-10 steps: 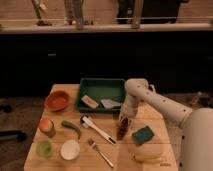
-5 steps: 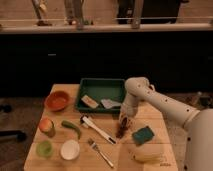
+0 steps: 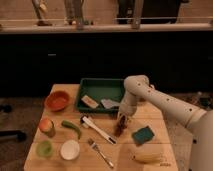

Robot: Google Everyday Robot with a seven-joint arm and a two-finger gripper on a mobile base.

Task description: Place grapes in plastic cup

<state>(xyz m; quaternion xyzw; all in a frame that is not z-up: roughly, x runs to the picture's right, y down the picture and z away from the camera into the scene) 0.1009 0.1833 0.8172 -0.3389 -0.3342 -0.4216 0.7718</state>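
The grapes [image 3: 120, 128], a small dark reddish-brown bunch, hang just above the wooden table [image 3: 165, 135] just in front of the green tray. My gripper [image 3: 122, 120] points down onto the top of the bunch, shut on it, with the white arm reaching in from the right. The bunch is off the table. The plastic cup [image 3: 45, 148], low and pale green, stands at the table's front left corner, far to the left of the gripper.
A white bowl [image 3: 69, 149] stands beside the cup, with a yellowish cup with a red top [image 3: 47, 126] and a green chili [image 3: 72, 128] behind. Also here: an orange bowl [image 3: 57, 100], a green tray [image 3: 102, 85], a white-handled tool [image 3: 97, 129], a fork [image 3: 101, 152], a green sponge [image 3: 143, 135], a banana [image 3: 147, 157].
The gripper has risen with the grapes and its fingers have closed around the bunch. Nothing else on the table has moved.
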